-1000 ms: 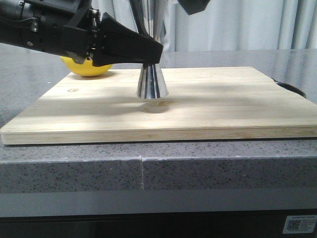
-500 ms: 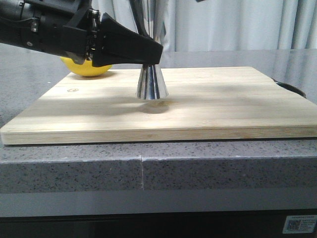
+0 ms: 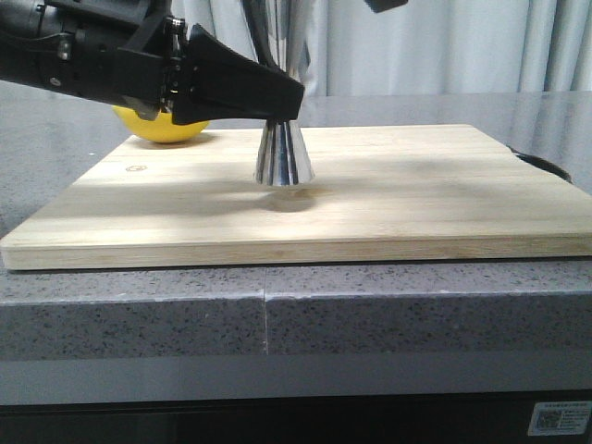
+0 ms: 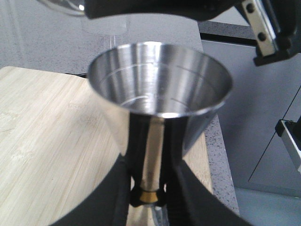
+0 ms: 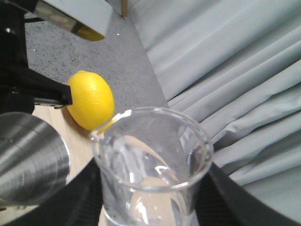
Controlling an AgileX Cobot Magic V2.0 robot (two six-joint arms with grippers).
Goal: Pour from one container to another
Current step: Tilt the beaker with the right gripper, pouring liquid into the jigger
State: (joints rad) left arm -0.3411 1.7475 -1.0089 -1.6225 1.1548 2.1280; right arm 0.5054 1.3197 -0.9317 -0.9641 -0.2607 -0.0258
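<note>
The steel jigger [image 3: 282, 155] is held upright just above the wooden board [image 3: 416, 194]. My left gripper [image 3: 285, 109] comes in from the left and is shut on its narrow gold waist [image 4: 149, 195]. The jigger's open upper cup [image 4: 160, 80] has a shiny inside. The glass beaker [image 5: 153, 160] is held between the black fingers of my right gripper [image 5: 151, 193], up in the air beside the jigger's cup [image 5: 28, 160]. Its pouring lip points toward the jigger. In the front view only a dark tip of the right gripper [image 3: 387, 4] shows at the top edge, and the beaker is out of frame.
A yellow lemon [image 3: 162, 127] lies behind my left arm at the board's back left corner, also seen as the lemon [image 5: 91, 99] beyond the beaker. The board rests on a grey stone counter [image 3: 277, 314]. Grey curtains [image 3: 462, 46] hang behind.
The dark tip of my right gripper at the top edge has shifted slightly to the right and mostly out of frame. My left gripper and the jigger have not moved.
</note>
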